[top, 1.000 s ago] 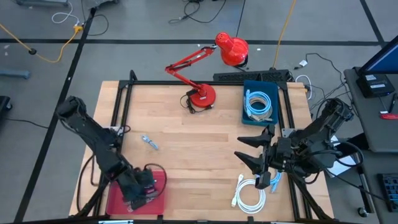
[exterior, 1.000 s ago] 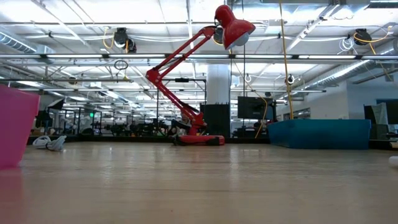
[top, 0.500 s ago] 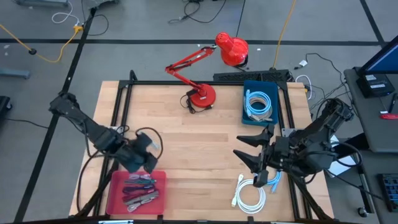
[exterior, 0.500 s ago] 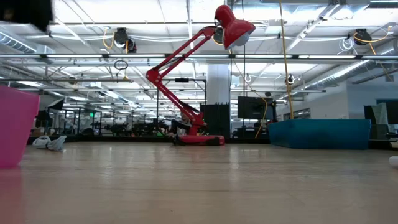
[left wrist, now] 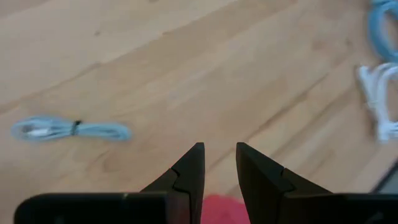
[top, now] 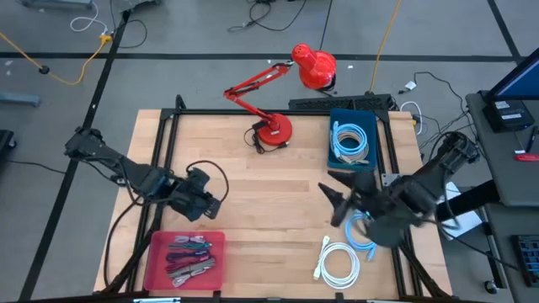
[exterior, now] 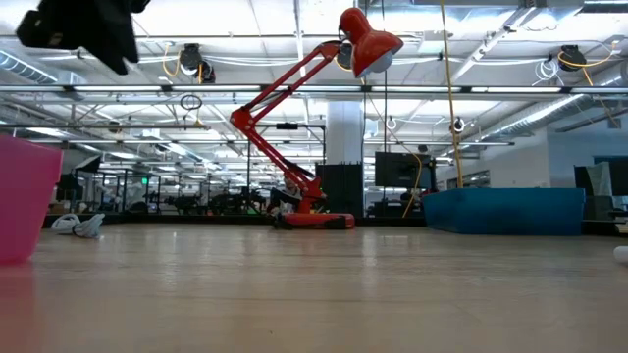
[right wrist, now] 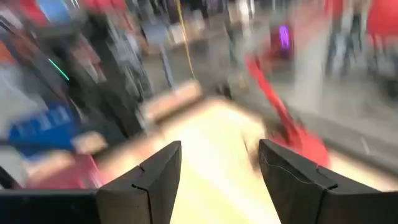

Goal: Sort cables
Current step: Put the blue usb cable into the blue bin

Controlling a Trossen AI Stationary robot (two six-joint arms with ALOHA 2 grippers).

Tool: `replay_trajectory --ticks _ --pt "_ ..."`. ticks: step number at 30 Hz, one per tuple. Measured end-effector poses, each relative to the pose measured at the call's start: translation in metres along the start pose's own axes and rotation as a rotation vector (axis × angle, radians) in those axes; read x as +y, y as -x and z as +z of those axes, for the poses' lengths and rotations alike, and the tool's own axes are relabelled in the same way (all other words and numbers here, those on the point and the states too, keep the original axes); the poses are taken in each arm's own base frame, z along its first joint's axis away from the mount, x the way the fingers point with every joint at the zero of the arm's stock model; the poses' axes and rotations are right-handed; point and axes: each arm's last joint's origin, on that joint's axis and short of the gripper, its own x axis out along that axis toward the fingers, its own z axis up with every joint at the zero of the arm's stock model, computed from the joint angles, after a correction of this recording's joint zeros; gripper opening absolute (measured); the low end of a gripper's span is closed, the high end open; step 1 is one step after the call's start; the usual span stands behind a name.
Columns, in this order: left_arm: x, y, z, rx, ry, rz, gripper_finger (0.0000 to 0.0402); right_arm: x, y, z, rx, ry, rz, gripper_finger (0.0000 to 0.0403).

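High view: the left claw point(top: 205, 204) has left the pink bin point(top: 152, 252), where it was a second ago, and now hangs over the bench point(top: 253, 177) left of centre, just above the bin's upper edge. Its fingers point(left wrist: 190, 171) stand a narrow gap apart with nothing between them. The bin, at the lower left, now shows its load of short purple and maroon bundles point(top: 189, 257). In the left wrist view a small light-blue bundle point(left wrist: 71, 130) lies on the wood just beyond the fingertips and to their left; in the high view the claw covers that spot. The right claw point(top: 338, 204) has swung since the earlier frame, and is blurred over the bench's right side; its fingers point(right wrist: 152, 180) are spread wide and empty. A light-blue cable point(top: 363, 233) trails below and to the right of that claw, and the white coil point(top: 340, 263) lies under it near the bottom edge. More light-blue coils point(top: 351, 140) rest in the blue bin point(top: 332, 145) at the upper right, above the right claw. The red lamp point(top: 274, 130) is unmoved.
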Motion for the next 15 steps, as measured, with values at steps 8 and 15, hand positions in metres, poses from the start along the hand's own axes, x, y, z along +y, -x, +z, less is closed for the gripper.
replay_trajectory --ticks 8,15 --pt "-0.006 0.0 0.004 -0.057 -0.037 -0.048 0.0092 -0.091 -0.045 -0.047 0.812 0.041 -0.545 0.0205" --pt "-0.006 0.0 0.004 -0.088 -0.062 -0.05 0.0092 -0.102 -0.054 -0.121 1.155 -0.169 -0.327 0.0205"
